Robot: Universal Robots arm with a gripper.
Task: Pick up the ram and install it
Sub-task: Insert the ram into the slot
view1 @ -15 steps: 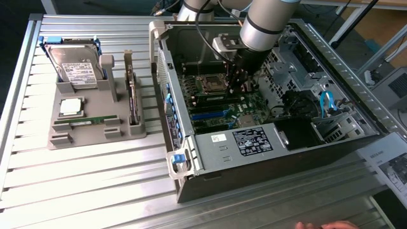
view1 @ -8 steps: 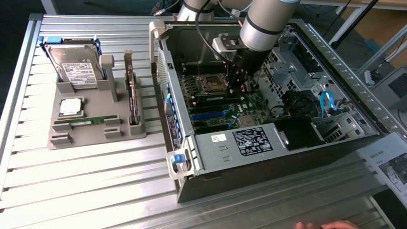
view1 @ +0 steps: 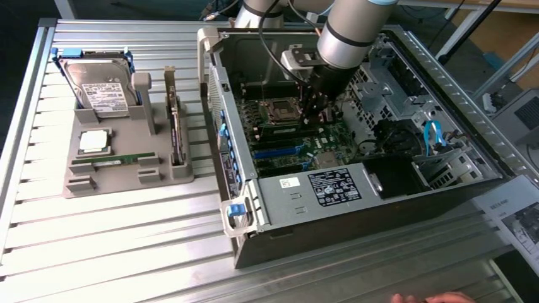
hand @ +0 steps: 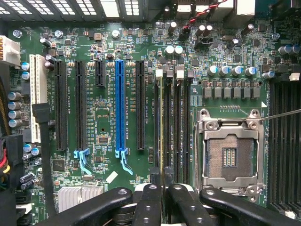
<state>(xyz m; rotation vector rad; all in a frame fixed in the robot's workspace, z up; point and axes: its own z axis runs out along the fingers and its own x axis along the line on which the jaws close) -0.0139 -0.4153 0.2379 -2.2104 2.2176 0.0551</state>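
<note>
Hanging over the board [hand: 106,117], your gripper [hand: 163,186] was nearly closed on the ram [hand: 162,117], held edge-on; it seemed to sit in one of the slots [hand: 181,122].

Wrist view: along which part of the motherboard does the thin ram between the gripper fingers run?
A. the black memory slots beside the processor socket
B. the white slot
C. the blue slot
A: the ram runs edge-on from the gripper along the memory slots next to the processor socket.
</note>
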